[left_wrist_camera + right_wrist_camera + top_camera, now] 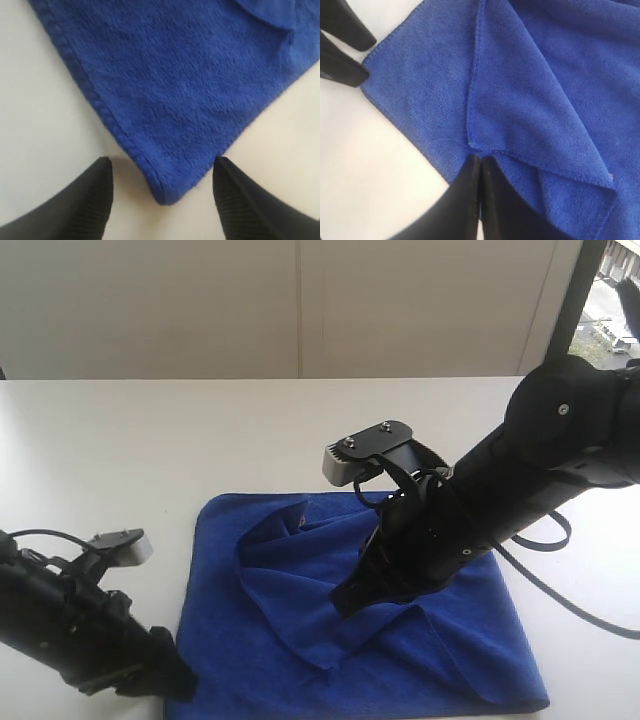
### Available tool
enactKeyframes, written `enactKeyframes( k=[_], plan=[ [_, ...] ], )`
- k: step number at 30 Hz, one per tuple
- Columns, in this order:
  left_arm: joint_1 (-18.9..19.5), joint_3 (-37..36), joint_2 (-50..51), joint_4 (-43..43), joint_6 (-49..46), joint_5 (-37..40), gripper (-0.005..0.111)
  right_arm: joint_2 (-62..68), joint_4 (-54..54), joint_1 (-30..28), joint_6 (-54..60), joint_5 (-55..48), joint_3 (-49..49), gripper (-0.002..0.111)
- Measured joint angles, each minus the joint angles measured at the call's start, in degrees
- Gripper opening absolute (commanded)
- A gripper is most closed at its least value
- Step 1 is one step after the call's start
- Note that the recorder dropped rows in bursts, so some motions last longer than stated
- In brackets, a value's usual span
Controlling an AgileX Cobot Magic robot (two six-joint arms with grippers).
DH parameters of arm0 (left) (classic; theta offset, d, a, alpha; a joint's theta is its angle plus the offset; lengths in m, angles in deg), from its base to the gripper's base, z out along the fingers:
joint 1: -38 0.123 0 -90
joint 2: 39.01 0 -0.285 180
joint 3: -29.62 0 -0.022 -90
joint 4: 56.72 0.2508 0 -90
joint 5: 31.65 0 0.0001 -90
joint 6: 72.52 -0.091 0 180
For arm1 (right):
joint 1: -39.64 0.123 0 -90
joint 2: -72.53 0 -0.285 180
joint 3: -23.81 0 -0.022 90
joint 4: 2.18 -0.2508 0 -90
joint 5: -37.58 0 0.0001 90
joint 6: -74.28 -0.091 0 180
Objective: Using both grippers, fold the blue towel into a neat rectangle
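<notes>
Corner of blue towel (185,85) between parted left claw (162,161) fingers.

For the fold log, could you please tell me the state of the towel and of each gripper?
blue towel: lying on the table, partly folded, one flap turned over and rumpled, not yet a neat rectangle.
left gripper: open, fingers either side of a towel corner, holding nothing.
right gripper: shut, tips well above the towel, holding nothing.
</notes>
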Motion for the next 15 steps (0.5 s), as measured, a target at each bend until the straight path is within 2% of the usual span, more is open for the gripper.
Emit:
enactKeyframes(
  k=[4, 6, 7, 8, 9, 10, 11, 15],
  plan=[
    [0.1, 2.9, -1.5, 0.3, 1.1, -1.1, 0.060, 0.0, 0.0, 0.0, 0.0, 0.0, 0.0, 0.000],
    [0.1, 4.2, -2.3, -1.0, 1.1, 0.7, 0.049, 0.0, 0.0, 0.0, 0.0, 0.0, 0.0, 0.000],
    [0.1, 4.4, -2.4, -1.4, 1.0, 1.9, 0.042, 0.0, 0.0, 0.0, 0.0, 0.0, 0.0, 0.000],
    [0.1, 4.6, -2.4, -1.6, 0.8, 3.0, 0.026, 0.0, 0.0, 0.0, 0.0, 0.1, 0.0, 0.000],
    [0.1, 4.6, -2.4, -1.7, 0.2, 4.4, 0.019, 0.0, 0.0, 0.0, 0.0, 0.1, 0.0, 0.000],
    [0.0, 4.6, -2.4, -1.7, -0.4, 5.2, 0.006, 0.0, 0.0, 0.0, 0.0, 0.1, 0.0, 0.000],
    [-0.3, 4.4, -2.4, -1.9, -1.3, 5.6, 0.000, 0.0, 0.0, 0.0, 0.0, 0.1, 0.0, 0.000],
    [-3.0, 3.2, -2.4, -1.9, -5.5, 4.3, 0.000, 0.0, 0.0, 0.0, 0.0, 0.2, 0.0, 0.000]
  ],
)
